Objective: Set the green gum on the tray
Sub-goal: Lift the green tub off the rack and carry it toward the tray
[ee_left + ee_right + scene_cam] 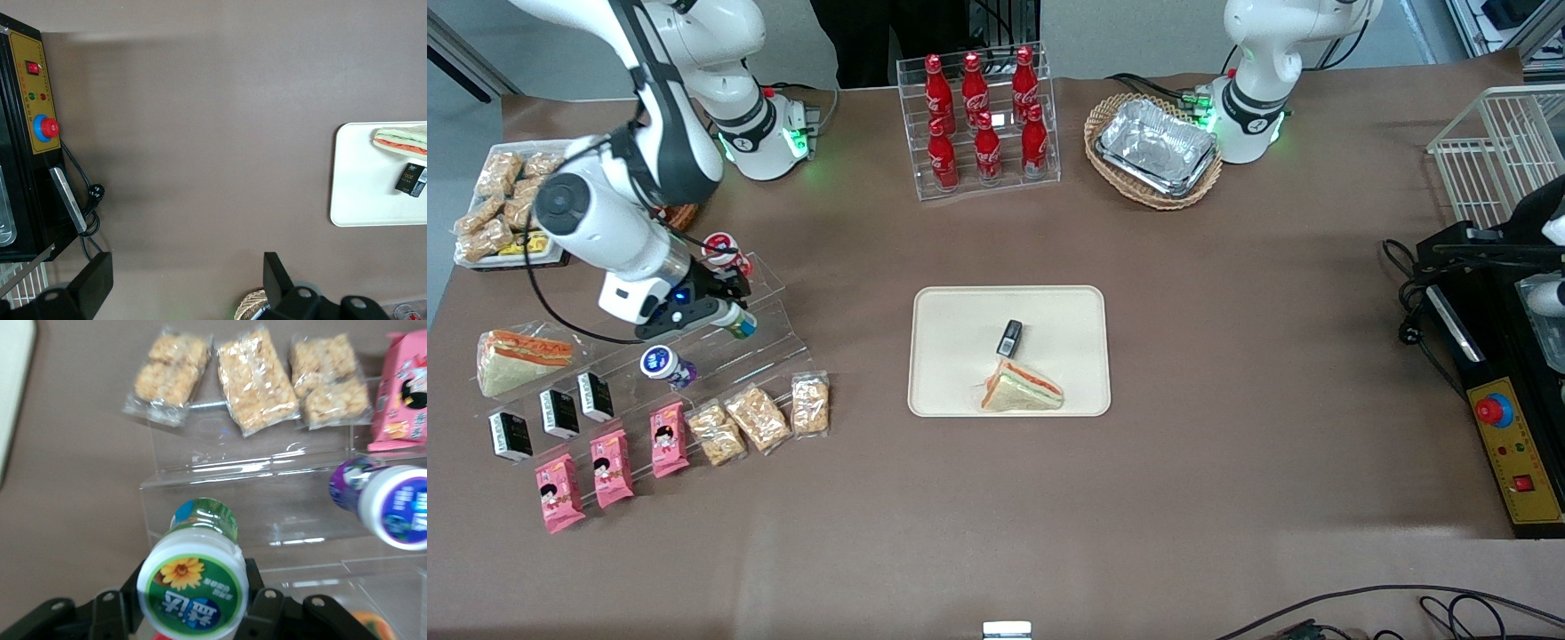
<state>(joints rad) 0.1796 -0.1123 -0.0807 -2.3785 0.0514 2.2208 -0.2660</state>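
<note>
Item: green gum (193, 583), light, rigid, likely slick plastic; I am gripping it below the lid in my pincer (725, 313), well apart from the tray (951, 307).

Brown-covered table (1227, 462), grey floor past its edge, even overhead light.

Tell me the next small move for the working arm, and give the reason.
Probably lift straight up. The gripper looks shut on the green gum low over the clear acrylic step rack, with the blue-lidded bottle close beside it; the tray lies toward the table's middle.
</note>
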